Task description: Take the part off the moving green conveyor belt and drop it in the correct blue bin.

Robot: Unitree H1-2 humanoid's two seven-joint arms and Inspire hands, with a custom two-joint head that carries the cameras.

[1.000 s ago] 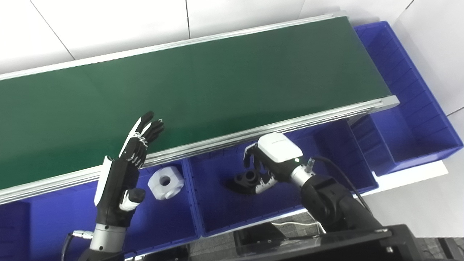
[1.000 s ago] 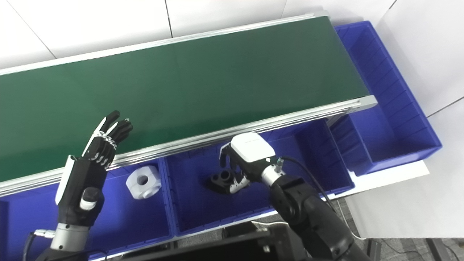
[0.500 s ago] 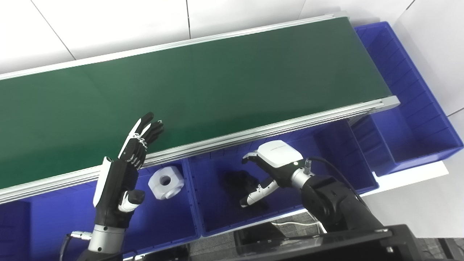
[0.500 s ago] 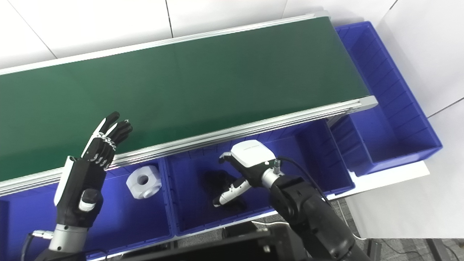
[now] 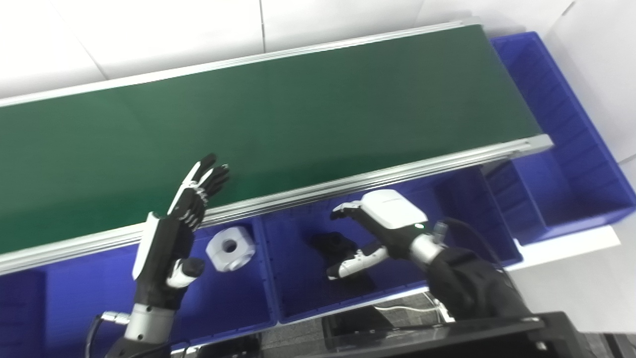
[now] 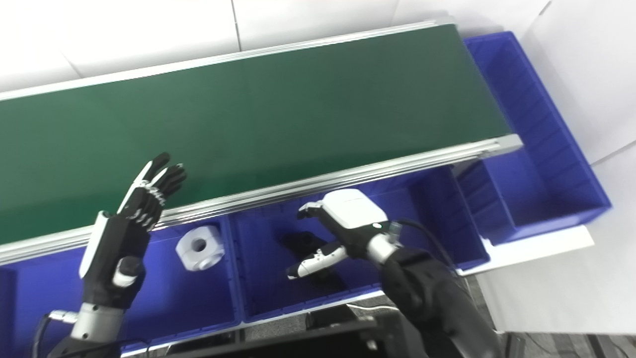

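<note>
A black part lies on the floor of the middle blue bin. My right hand hovers just above and right of it, fingers spread, holding nothing. A white part with a round hole lies in the left blue bin. My left hand is upright and open, fingers straight, its fingertips over the near edge of the green conveyor belt. No part shows on the belt.
The belt's aluminium rail runs along the near side above the bins. A long blue bin stands at the belt's right end. White floor lies to the right. A dark robot body part fills the bottom.
My right hand has opened and let go of the black part, which now lies in the middle bin. The left hand has stayed in place. The camera shifted slightly.
</note>
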